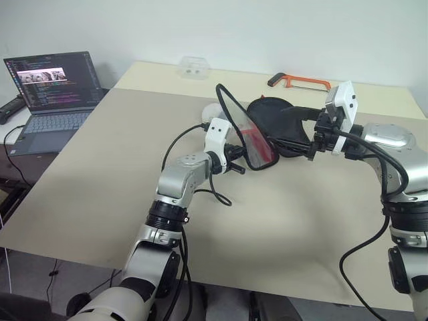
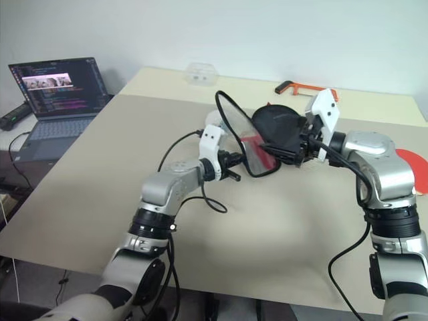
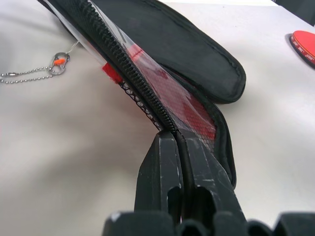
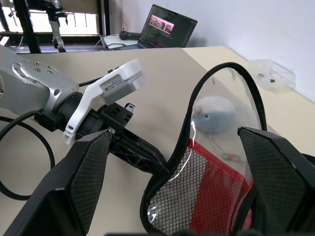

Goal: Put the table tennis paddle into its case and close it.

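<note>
The left hand [image 1: 235,159], clenched on the case [image 1: 257,130] flap at frame centre, should hold it wide; the released right hand [image 1: 309,137] fetches the table tennis paddle [image 2: 412,167] at right.

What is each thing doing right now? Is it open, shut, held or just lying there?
Case: unzipped, one flap lifted up.
Left hand: shut on the case's zip edge.
Right hand: open wide, facing the case's opening.
Table tennis paddle: lying on the table, not in the case yet.
Laptop: lid up, screen lit.
Hacksaw: lying flat at the far edge of the table.
</note>
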